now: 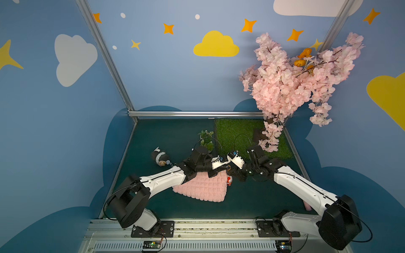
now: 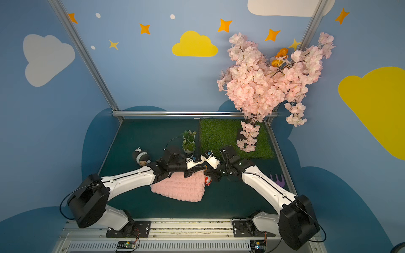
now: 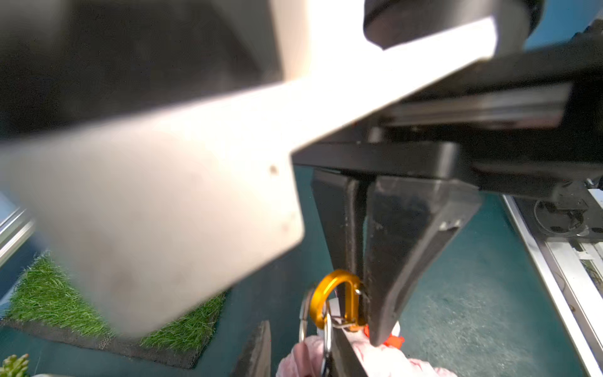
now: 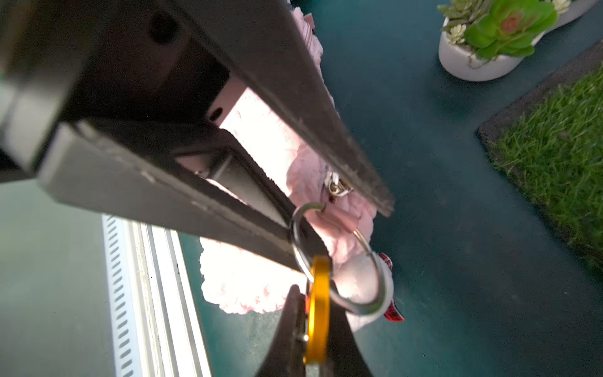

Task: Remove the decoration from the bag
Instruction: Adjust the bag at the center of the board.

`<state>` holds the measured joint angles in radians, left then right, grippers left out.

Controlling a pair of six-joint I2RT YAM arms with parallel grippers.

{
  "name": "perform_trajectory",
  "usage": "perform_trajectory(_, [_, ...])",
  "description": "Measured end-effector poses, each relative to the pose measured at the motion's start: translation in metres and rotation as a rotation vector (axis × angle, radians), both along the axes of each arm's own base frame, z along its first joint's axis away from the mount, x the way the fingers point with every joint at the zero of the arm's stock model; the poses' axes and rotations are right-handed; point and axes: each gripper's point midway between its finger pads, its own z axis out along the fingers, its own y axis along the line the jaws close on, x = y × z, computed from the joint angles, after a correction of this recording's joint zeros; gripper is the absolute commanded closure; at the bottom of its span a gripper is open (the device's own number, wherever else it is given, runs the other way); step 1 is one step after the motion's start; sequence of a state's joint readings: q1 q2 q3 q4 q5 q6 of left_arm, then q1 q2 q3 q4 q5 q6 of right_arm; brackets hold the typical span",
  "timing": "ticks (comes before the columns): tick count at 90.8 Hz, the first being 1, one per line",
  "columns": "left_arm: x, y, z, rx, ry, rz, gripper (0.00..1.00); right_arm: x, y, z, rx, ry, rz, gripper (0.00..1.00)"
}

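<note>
On the dark green desk (image 1: 153,140) lies the fluffy pink quilted rectangular bag (image 1: 201,188). The left gripper (image 4: 350,236) has its jaws narrowly apart about the silver ring at the bag's zip corner. The small white cat-face plush decoration (image 1: 229,181) lies just beside that corner. The right gripper (image 3: 360,313) has its jaws clamped on the orange metal carabiner (image 4: 318,310), which hooks that silver ring (image 4: 362,308).
</note>
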<state>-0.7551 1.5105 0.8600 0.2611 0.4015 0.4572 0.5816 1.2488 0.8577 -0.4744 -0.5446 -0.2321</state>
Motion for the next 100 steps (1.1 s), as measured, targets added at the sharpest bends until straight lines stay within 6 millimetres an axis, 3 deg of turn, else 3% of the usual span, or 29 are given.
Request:
perform_trajectory(20, [-0.003,-0.003,-0.001,0.007,-0.008,-0.01,0.85,0.002,-0.002,0.001,0.014,0.024,-0.022,1.0])
perform_trajectory(31, [-0.008,-0.004,-0.003,0.013,-0.011,-0.033,0.97,0.002,-0.003,0.001,0.026,0.041,-0.03,1.0])
perform_trajectory(49, [-0.01,-0.004,-0.006,0.029,-0.016,-0.045,0.98,0.001,-0.006,0.0,0.03,0.07,-0.043,0.99])
perform_trajectory(53, [-0.01,-0.004,-0.006,0.034,-0.02,-0.045,0.98,0.0,-0.008,-0.001,0.025,0.077,-0.047,0.97])
perform_trajectory(69, [-0.009,-0.004,-0.004,0.057,-0.005,-0.039,0.98,0.002,-0.017,-0.006,0.008,0.121,-0.086,0.67])
perform_trajectory(77, [-0.009,-0.003,-0.003,0.071,0.013,-0.037,0.98,0.005,-0.02,-0.012,-0.003,0.142,-0.103,0.57])
perform_trajectory(100, [-0.008,-0.009,-0.004,0.1,0.111,-0.03,0.98,0.013,-0.02,-0.021,0.005,0.149,-0.161,0.54])
